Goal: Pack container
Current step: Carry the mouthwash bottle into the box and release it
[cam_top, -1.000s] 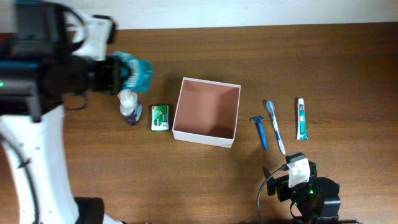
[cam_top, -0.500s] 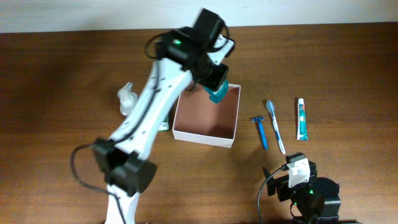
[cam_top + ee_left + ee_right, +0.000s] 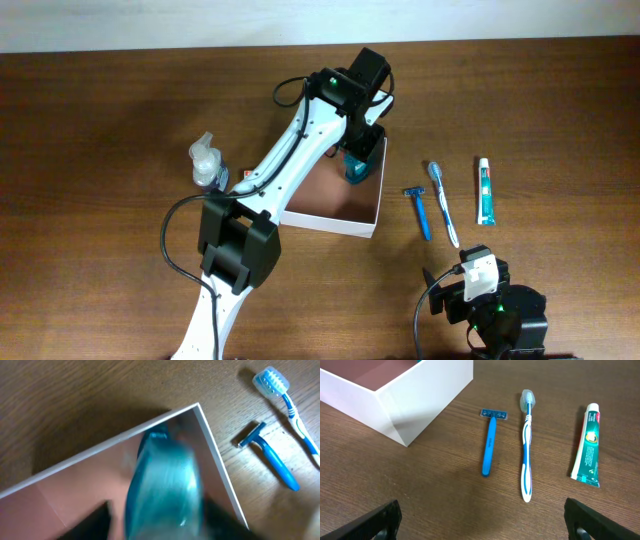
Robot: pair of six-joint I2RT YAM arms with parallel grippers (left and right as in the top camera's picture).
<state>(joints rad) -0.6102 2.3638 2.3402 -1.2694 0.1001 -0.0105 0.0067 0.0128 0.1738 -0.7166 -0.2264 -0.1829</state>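
The container, a square white-walled box with a pinkish-brown inside, sits mid-table. My left gripper reaches over its far right corner and is letting go of a teal toiletry item, low inside the box near the white wall. My right gripper is open and empty, resting near the table's front edge. In front of it lie a blue razor, a blue-white toothbrush and a toothpaste tube.
A clear bottle stands left of the container. The razor, toothbrush and toothpaste lie in a row to its right. The left arm spans the container's left side and hides what lies beside it.
My left arm has swung from the far left to the container, carrying the teal item, and lowered it into the far right corner. The right arm has not moved.
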